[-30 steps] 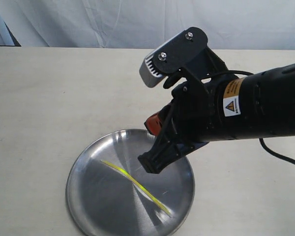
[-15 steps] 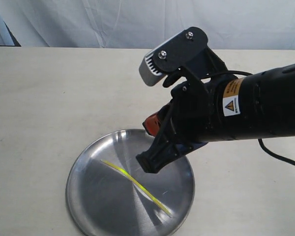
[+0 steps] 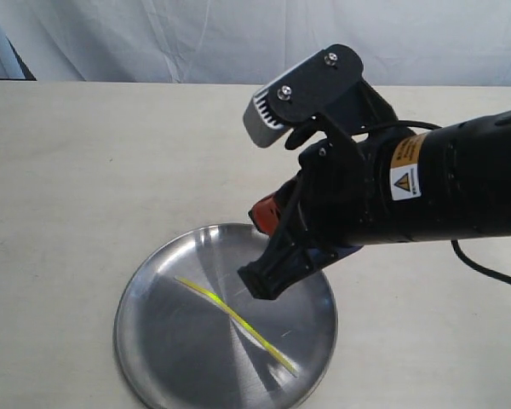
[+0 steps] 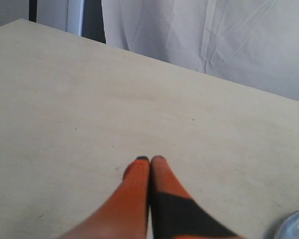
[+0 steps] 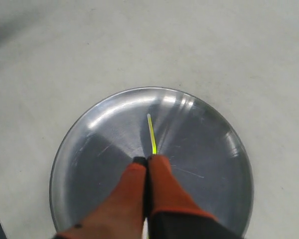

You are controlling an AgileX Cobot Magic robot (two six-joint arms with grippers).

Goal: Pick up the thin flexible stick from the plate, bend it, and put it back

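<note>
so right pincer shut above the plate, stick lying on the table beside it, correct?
No: the stick lies in the plate, not on the table, as the exterior view shows. The right pincer is shut above the plate.

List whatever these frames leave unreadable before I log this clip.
Right wrist view: the near part of the thin flexible stick is hidden behind the shut right claw. The tips do not touch it.
Left wrist view: only a sliver of the plate shows at the frame corner, beyond the shut left claw. The stick is out of view.
Exterior view: the plate's near rim is cut off by the bottom edge. The left claw is out of frame.
</note>
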